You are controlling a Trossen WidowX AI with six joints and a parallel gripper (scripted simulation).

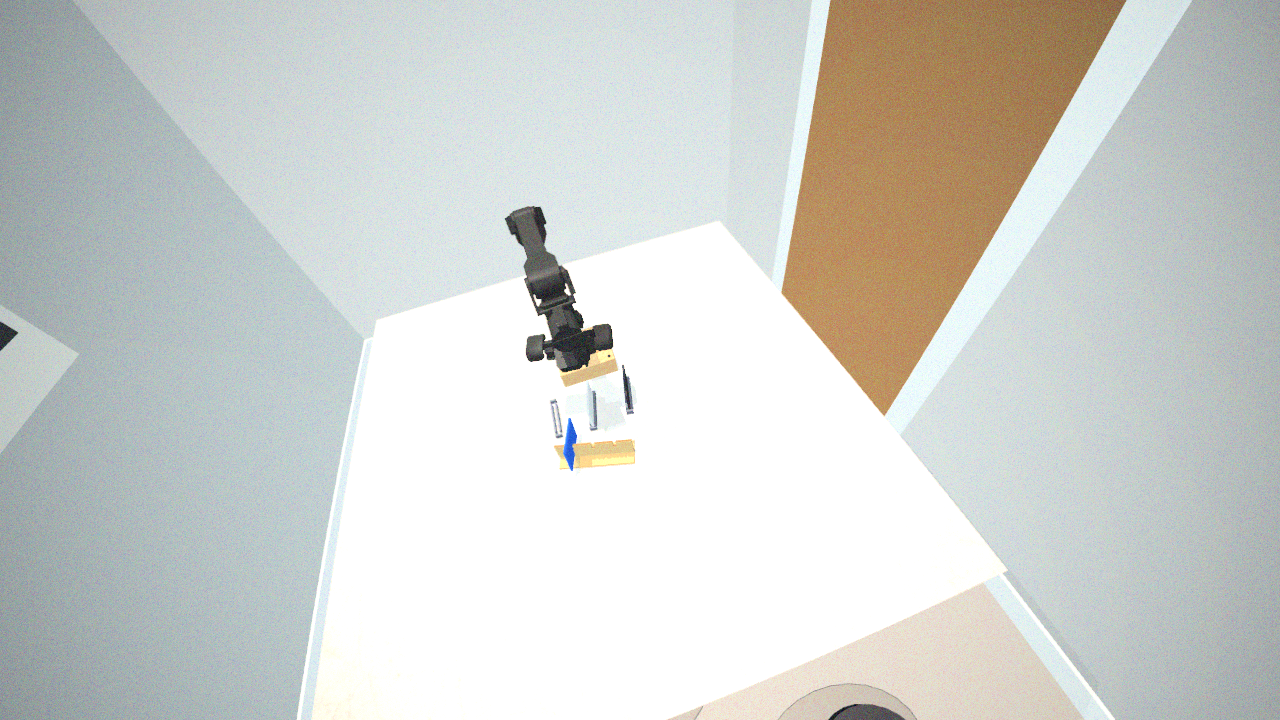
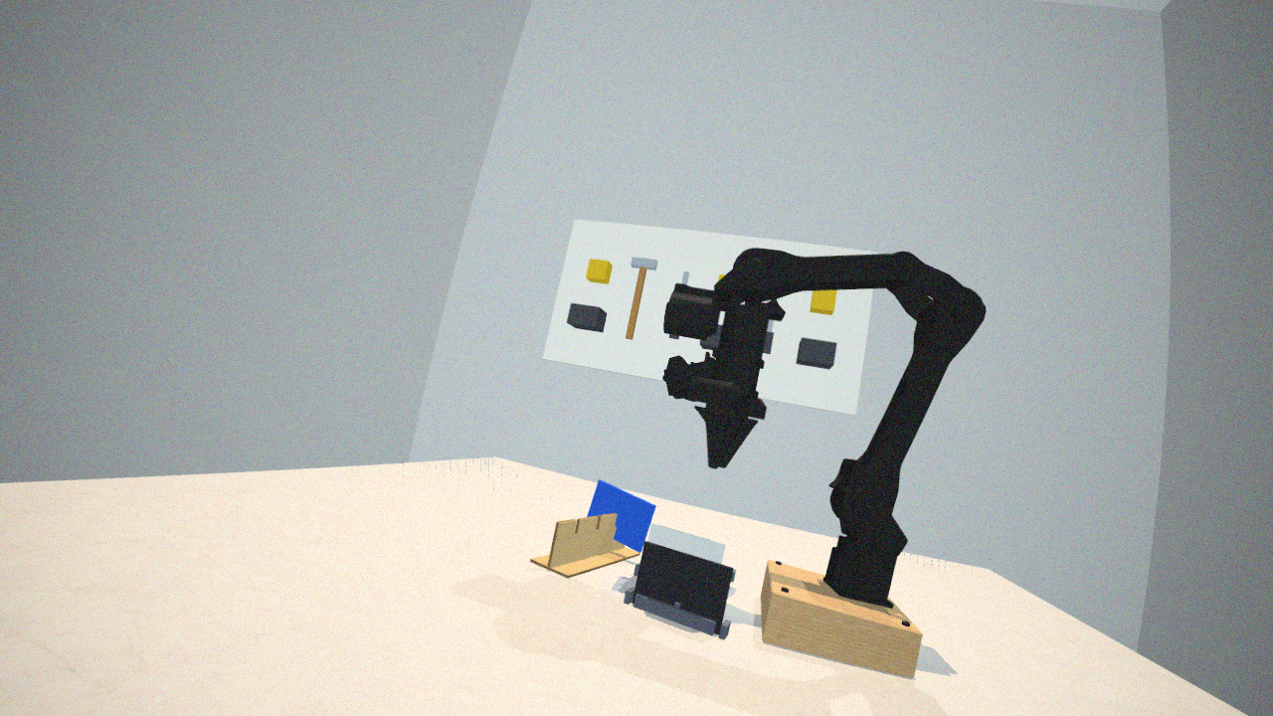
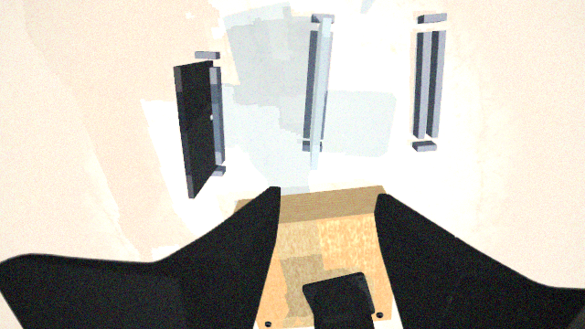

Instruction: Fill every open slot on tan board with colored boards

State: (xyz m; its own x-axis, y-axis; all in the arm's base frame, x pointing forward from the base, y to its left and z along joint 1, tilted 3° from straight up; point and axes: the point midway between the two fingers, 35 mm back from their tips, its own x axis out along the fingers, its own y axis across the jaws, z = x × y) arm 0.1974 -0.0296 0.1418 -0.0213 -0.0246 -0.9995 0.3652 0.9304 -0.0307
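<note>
Spreading under it all, the tabletop is the biggest thing in play, w/ the white wall panel behind it in the ext. view, tools and blocks on its face. Next up in size, the black arm, bent over from its wooden block. And the gripper: fingers apart, nothing btwn them, pointing down, well above the tbl.

On to the tan board, upright on its flat foot, well apart from the gripper. Two slots open on top! Blue board stands crosswise at the third, nr one end; can't tell if it's fully seated.

Black board is upright in its holder; pale blue board likewise, in the mid. holder. Last, the empty holder, a pair of thin bars w/ small end blocks, over on the blue board's side, approx. parallel to the mid. one.
</note>
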